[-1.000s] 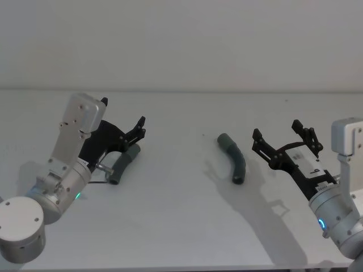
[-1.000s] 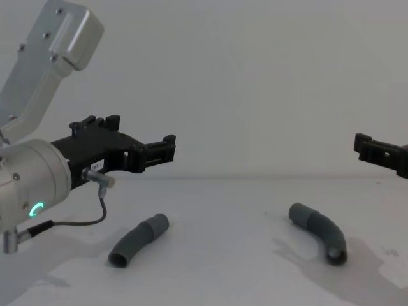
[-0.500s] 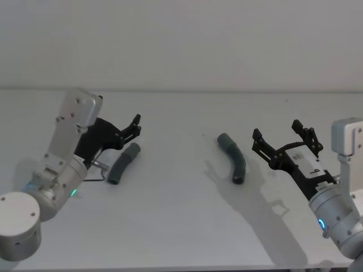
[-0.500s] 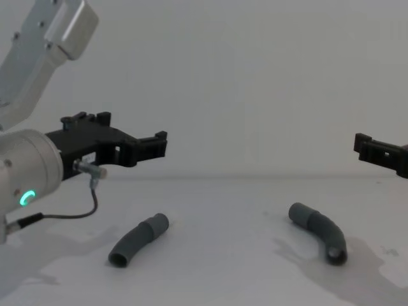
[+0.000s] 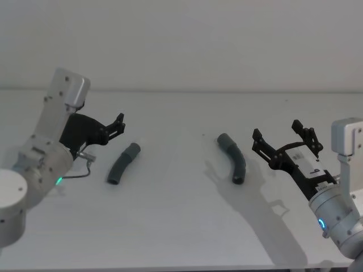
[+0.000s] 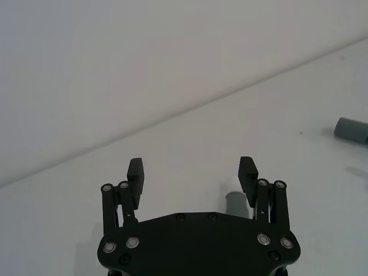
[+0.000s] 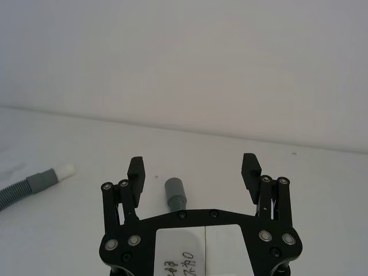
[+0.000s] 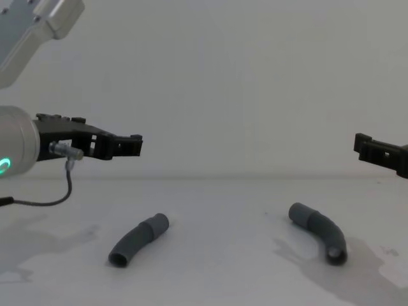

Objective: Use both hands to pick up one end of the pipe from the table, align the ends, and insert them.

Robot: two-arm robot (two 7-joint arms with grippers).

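pipe pieces lie apart, grippers not yet on them

nearest the robot, the plain matte white table [image 5: 181,232] carries both parts. the dark grey, curved, ribbed left pipe piece [image 5: 122,163] lies flat on the robot's left. the matching dark grey right pipe piece [image 5: 233,157] lies flat well apart from it on the right, its smooth wider collar [image 5: 224,139] at the far end. the right wrist view shows a pale whitish tip [image 7: 66,170] on what i take to be the left pipe piece.

a little farther back, the black plastic two-fingered right gripper [image 5: 281,136] hangs above the table just beside the right pipe piece. its fingers are spread wide, with nothing between them. the black two-fingered left gripper [image 5: 118,123] hangs above and to the left of its piece, equally wide and empty. behind everything stands a plain pale wall [image 5: 181,45].

the step in hand looks like the approach — neither piece is lifted and nothing is aligned. next, each gripper would need to come down over its own piece, straddle the ribbed body and close, leaving tip and collar free to meet.
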